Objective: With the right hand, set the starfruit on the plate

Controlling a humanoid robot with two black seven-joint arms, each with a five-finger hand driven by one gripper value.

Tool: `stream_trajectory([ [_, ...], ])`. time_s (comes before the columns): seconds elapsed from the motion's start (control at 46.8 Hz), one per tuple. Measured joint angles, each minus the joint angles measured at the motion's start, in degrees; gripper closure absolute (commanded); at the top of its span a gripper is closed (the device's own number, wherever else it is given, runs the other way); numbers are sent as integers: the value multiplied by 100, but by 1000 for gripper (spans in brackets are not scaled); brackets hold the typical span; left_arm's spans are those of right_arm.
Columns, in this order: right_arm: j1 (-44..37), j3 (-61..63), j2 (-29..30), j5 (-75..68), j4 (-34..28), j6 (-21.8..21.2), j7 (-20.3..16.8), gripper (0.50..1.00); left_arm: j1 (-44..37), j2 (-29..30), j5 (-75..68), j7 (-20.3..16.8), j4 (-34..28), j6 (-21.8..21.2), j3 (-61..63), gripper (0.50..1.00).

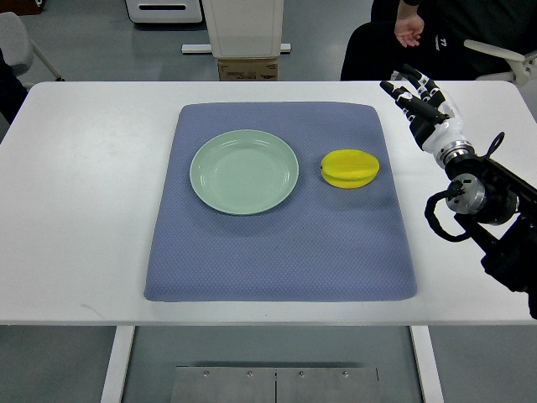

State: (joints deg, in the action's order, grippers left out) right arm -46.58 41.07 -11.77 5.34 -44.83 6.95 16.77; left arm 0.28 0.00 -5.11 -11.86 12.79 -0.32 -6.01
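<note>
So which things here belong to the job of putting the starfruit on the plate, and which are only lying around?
Belong to the job:
- starfruit, on the mat, right of the plate
- plate, bare
- right hand, open, above the table's right side

Only around:
- blue mat
- white table
- cardboard box behind the table
- seated person at the far right

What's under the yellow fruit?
The starfruit lies on the blue mat, right of the plate. The mat covers the white table beneath, so that part is hidden.
</note>
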Motion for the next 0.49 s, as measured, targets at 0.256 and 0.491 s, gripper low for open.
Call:
stream_trajectory([
  [0.256,0,-2,2,0,1,-1,2,500,111,0,-1,-10,-5,-4,1,500],
  [0.491,0,-1,-1,1,1,-1,2,500,78,0,-8,-10,-5,16,19,500],
])
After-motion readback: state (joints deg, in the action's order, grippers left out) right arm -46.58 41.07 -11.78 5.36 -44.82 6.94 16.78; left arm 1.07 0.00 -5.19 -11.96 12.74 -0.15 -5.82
